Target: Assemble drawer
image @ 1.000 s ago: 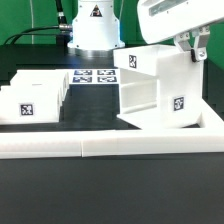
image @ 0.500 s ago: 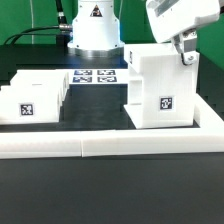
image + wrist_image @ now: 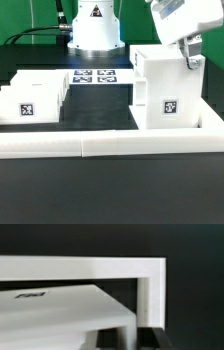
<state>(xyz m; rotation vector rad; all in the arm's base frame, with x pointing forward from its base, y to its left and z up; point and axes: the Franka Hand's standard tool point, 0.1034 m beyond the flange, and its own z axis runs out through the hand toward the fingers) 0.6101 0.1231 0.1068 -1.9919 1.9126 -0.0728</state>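
Well toward the exterior view's right, the drawer housing (image 3: 165, 90) stands upright on the black desk (image 3: 97, 112), tucked into the corner of the white border bars (image 3: 110, 147). Bare room lies between it and the two trays (image 3: 28, 100) at the left. Its square black-and-white tag (image 3: 168, 105) carries no readable writing. The claw (image 3: 190, 55) sits at the housing's upper edge; I cannot tell whether it grips.

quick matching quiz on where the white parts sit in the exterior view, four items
Things:
1 housing
2 trays
3 marker board
4 border bar

Places:
a lying flat, back middle
b exterior view's left
c along the front
d standing upright, exterior view's right

Pairs: 1-d, 2-b, 3-a, 4-c
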